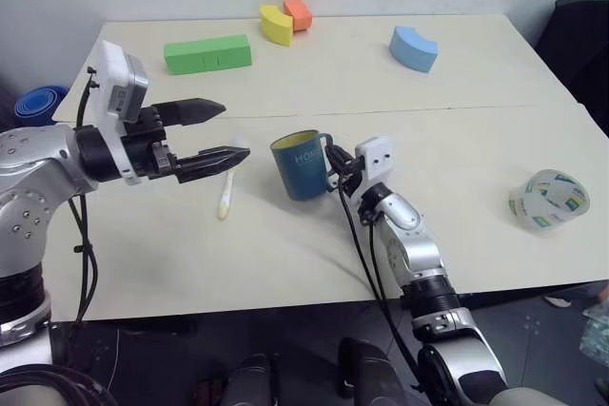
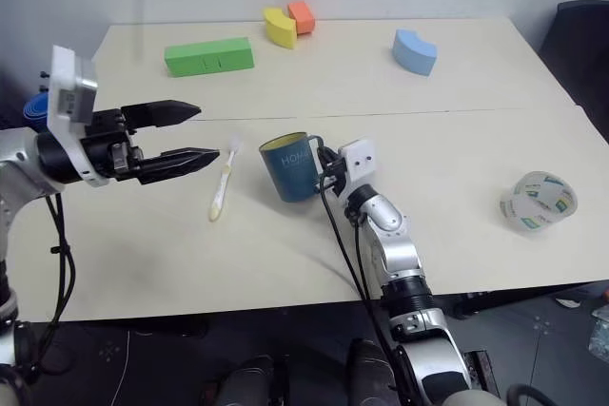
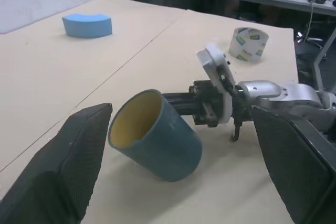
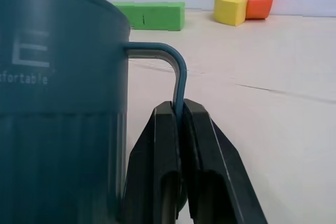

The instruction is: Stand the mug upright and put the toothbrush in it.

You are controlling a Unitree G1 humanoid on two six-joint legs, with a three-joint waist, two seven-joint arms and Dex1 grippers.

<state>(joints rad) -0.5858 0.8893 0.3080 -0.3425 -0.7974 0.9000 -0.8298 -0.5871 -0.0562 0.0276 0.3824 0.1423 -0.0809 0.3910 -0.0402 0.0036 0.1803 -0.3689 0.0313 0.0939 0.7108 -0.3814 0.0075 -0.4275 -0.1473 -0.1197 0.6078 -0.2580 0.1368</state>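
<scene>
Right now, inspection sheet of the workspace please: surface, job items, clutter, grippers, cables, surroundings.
Surface: pale beige tabletop with a seam running across it.
Job's things: dark teal-blue mug with a side handle, tilted rather than standing flat, mouth up and toward the left arm; slim white and pale yellow toothbrush flat on the table beside it, not in it.
Clutter: green foam block, yellow curved block, orange block, blue curved block, clear tape roll with green print.
Grippers: right gripper shut on the mug's handle; left gripper open, above the toothbrush.
Cables: black cables along both arms.
Surroundings: dark chair, blue round object past the table's edge.
</scene>
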